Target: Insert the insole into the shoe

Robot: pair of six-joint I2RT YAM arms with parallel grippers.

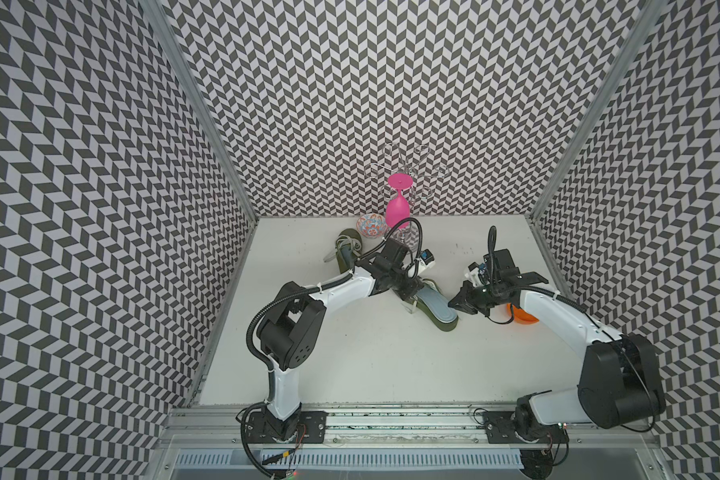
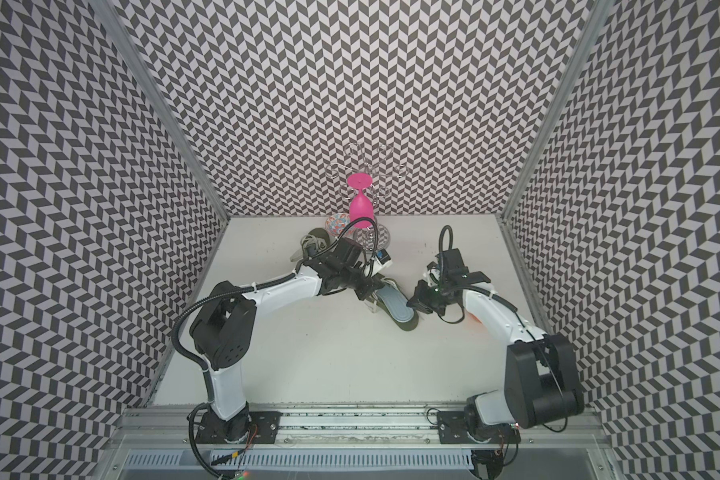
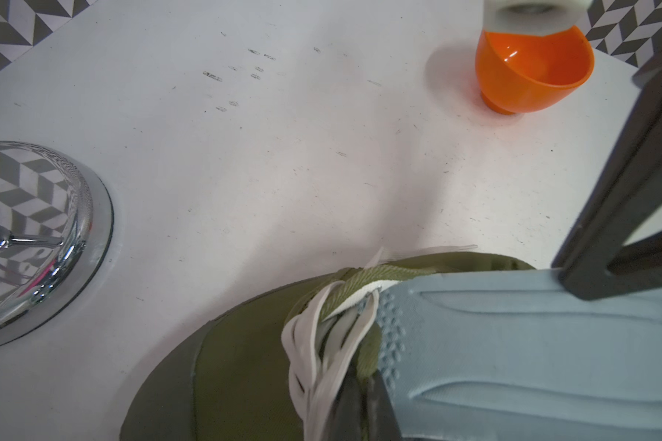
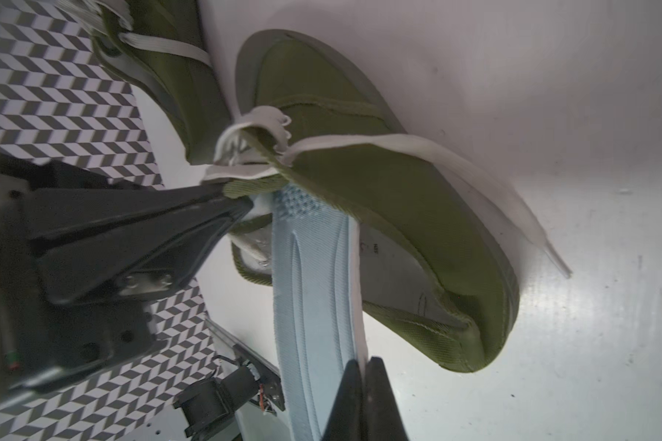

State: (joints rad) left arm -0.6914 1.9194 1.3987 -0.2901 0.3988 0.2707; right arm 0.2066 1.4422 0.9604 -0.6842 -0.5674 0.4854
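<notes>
A robotics lab test cell. Black-and-white chevron walls (image 1: pixel 350 83) box in a white table (image 1: pixel 371 365) on the left, right and far sides, joined by bare aluminium posts (image 1: pixel 198 108). Two cabled arms, left (image 1: pixel 341 291) and right (image 1: pixel 558 316), are bolted to an aluminium rail (image 1: pixel 391 419) along the near edge. Unrelated household props sit together: a pink glass (image 1: pixel 398 208) on a chrome rack (image 1: pixel 408 170), a patterned bowl (image 1: pixel 371 226) and an olive shoe (image 3: pixel 245 362), with an orange cup apart on the right.

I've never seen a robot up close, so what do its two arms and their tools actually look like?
Both the left arm and right arm have glossy white shells between bulky black joints. Black flexible cables loop along them. The left tool and right tool are black, tapering to narrow wedges.
</notes>
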